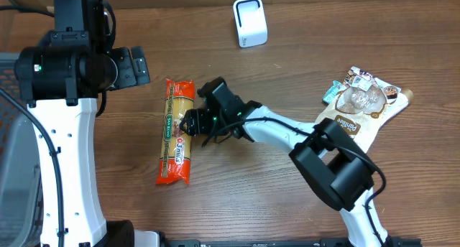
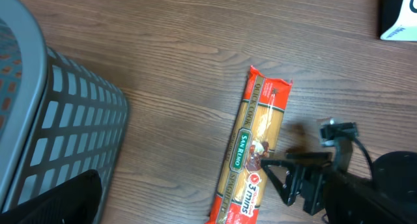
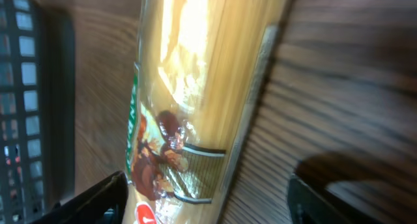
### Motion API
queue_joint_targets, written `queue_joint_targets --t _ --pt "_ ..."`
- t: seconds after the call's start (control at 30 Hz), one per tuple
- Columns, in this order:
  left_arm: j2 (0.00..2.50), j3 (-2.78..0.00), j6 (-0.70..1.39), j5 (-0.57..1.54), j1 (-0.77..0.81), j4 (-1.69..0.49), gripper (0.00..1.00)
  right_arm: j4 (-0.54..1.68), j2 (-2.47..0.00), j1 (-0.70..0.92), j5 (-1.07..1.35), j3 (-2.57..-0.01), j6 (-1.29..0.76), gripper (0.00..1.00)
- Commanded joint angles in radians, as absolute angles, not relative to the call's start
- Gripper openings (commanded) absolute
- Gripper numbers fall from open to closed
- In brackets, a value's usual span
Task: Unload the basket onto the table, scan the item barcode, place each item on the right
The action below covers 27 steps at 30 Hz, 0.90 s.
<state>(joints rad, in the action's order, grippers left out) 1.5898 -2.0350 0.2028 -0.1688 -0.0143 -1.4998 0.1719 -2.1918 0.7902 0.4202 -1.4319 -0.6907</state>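
The spaghetti pack [image 1: 175, 150] looks light, brittle and film-slick. The right gripper [image 1: 187, 125], jaws spread astride its middle, should pinch gently.

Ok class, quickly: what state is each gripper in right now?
Left gripper: open, holding nothing.
Right gripper: open, one finger on each side of the spaghetti packet, not clamped on it.

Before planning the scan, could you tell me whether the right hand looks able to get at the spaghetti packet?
Probably yes: the right hand hangs open directly over the spaghetti packet, and nothing lies between them.
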Motion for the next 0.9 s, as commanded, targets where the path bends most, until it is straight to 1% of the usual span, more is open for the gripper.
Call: queue_joint_targets --t 0.0,0.07,0.13,0.2,0.23,0.27,0.3,0.33,0.37,0.6,0.7,0.8,0.87 --pt "1.586 -2.04 0.209 -0.164 -0.019 -1.499 1.0 0.135 -2.25 0.826 0.403 -1.429 -0.72 0.75" --pt "1.586 -2.04 0.209 -0.164 -0.019 -1.499 1.0 0.105 -2.276 0.838 0.401 -1.429 -0.757 0.74" --pt "1.586 -2.04 0.209 -0.164 -0.019 -1.499 1.0 0.064 -2.314 0.85 0.4 -1.429 -0.808 0.7" --pt "1.586 -2.04 0.209 -0.164 -0.019 -1.499 1.0 0.058 -2.34 0.856 0.401 -1.429 -0.819 0.47" --pt "1.586 -2.04 0.209 -0.164 -0.019 -1.499 1.0 0.059 -2.342 0.856 0.402 -1.427 -0.819 0.29" --pt "1.586 -2.04 0.209 -0.164 -0.019 -1.499 1.0 0.062 -2.342 0.856 0.405 -1.428 -0.819 0.19" --pt "1.586 -2.04 0.209 -0.164 -0.019 -1.499 1.0 0.061 -2.342 0.854 0.408 -1.428 -0.819 0.13" --pt "1.586 -2.04 0.209 -0.164 -0.019 -1.499 1.0 0.06 -2.342 0.85 0.417 -1.428 -0.818 0.1" --pt "1.586 -2.04 0.209 -0.164 -0.019 -1.499 1.0 0.057 -2.342 0.846 0.43 -1.428 -0.818 0.04" --pt "1.586 -2.04 0.209 -0.164 -0.019 -1.499 1.0 0.057 -2.323 0.776 0.594 -1.428 -0.771 0.04" --pt "1.586 -2.04 0.209 -0.164 -0.019 -1.499 1.0 0.077 -2.269 0.712 0.676 -1.428 -0.68 0.04" --pt "1.586 -2.04 0.209 -0.164 -0.019 -1.499 1.0 0.2 -2.16 0.634 0.674 -1.428 -0.574 0.04" --pt "1.586 -2.04 0.209 -0.164 -0.019 -1.499 1.0 0.332 -2.077 0.595 0.614 -1.43 -0.488 0.04"
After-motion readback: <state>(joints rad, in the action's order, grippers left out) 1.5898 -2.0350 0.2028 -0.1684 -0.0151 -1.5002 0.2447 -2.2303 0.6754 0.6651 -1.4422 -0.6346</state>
